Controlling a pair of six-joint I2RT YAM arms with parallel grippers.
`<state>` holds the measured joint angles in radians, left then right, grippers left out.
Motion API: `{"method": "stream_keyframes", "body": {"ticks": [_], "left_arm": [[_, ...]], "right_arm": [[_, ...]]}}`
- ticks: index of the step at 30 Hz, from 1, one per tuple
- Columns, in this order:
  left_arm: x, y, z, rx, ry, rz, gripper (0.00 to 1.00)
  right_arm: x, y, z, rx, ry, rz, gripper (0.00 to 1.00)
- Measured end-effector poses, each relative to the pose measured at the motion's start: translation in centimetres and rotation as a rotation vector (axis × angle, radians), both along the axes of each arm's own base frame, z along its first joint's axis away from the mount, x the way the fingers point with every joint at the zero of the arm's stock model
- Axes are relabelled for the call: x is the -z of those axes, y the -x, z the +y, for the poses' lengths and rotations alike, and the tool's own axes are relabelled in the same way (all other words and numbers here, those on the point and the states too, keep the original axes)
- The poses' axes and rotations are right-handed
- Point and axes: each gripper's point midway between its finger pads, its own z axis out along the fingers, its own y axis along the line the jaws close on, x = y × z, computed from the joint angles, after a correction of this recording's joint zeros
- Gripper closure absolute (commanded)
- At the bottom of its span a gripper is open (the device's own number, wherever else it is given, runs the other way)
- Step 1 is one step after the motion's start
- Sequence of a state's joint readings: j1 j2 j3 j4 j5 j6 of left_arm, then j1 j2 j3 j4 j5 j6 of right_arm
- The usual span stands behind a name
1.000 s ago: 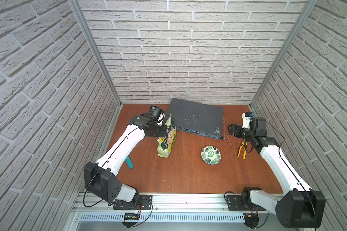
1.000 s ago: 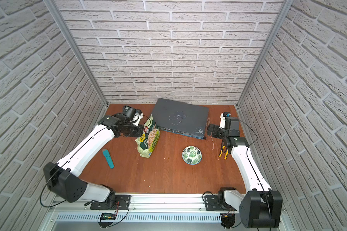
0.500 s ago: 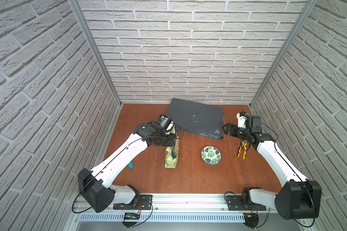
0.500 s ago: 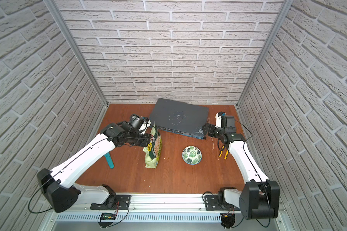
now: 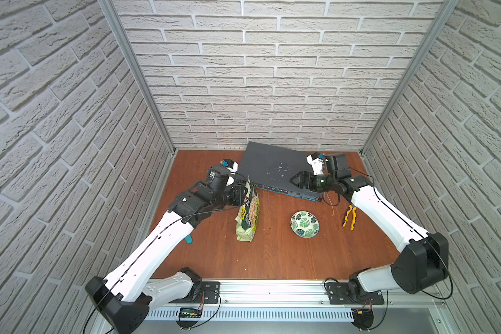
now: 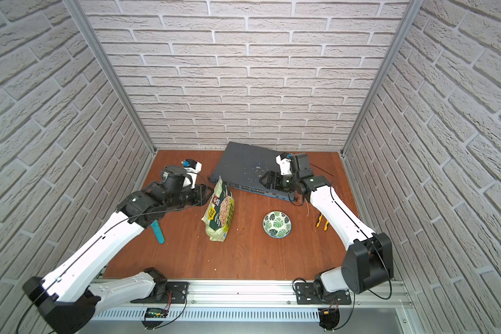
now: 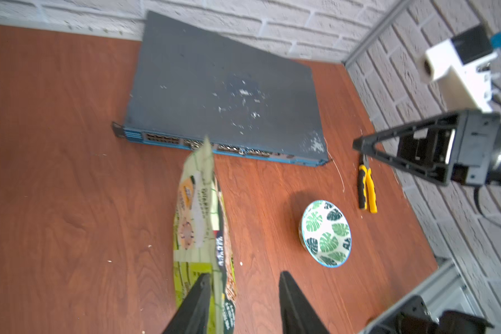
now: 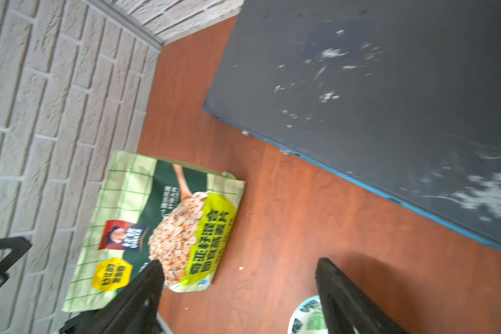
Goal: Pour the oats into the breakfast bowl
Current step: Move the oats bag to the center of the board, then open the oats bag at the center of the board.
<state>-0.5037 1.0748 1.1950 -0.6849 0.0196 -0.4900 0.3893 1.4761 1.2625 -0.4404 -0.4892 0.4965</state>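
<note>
Grasp step: the oats pouch (image 5: 248,215) stands on the desk (image 5: 272,260) left of the empty bowl (image 5: 305,224), top at the part-open left jaws, unclamped; right jaws wide, empty, beyond the bowl; next calls for a firm grip, then tipping over it.

Wood table (image 5: 272,254): oat pouch (image 5: 248,214), bowl (image 5: 305,224), network switch (image 5: 275,170) (scuffed), pliers (image 5: 349,217), teal tool (image 6: 158,231).

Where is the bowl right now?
In both top views the bowl sits on the table right of centre, between the oat pouch and the yellow pliers, in front of the dark flat box.
</note>
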Motion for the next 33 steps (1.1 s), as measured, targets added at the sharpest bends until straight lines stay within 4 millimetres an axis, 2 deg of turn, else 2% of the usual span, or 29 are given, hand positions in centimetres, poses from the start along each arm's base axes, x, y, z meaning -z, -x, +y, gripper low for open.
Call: {"method": "stream_keyframes", "body": {"ticks": [2,4,7,9,11,15,19,24,27,33], "left_arm": [[0.9,-0.3,1.5,-0.059,0.012,0.01,0.69],[2.7,-0.5,2.4,-0.099,0.021,0.051,0.7],[5.7,-0.4,2.6,-0.115,0.044,0.128,0.71],[6.9,-0.3,2.5,-0.114,0.074,0.164,0.71],[7.4,-0.2,2.2,-0.112,0.111,0.184,0.72],[7.0,-0.7,2.2,-0.119,0.162,0.179,0.75],[7.1,-1.0,2.1,-0.117,0.177,0.178,0.75],[8.6,-1.2,2.0,-0.12,0.165,0.211,0.75],[9.4,-1.2,2.0,-0.122,0.157,0.231,0.75],[9.7,-1.4,1.9,-0.123,0.155,0.236,0.74]], "right_arm": [[0.2,0.6,2.2,-0.051,-0.032,0.035,0.19],[0.5,1.3,4.2,-0.095,-0.052,0.068,0.2],[1.0,2.3,6.9,-0.154,-0.073,0.111,0.22],[0.9,2.7,8.4,-0.187,-0.091,0.124,0.23],[0.7,3.3,9.9,-0.218,-0.109,0.136,0.24],[0.0,4.3,12.4,-0.272,-0.133,0.133,0.24],[-0.4,5.1,14.1,-0.31,-0.139,0.125,0.25],[-1.0,5.8,15.8,-0.359,-0.126,0.107,0.26],[-0.7,6.1,16.5,-0.378,-0.109,0.108,0.29],[0.4,6.4,17.3,-0.386,-0.077,0.126,0.31]]}}
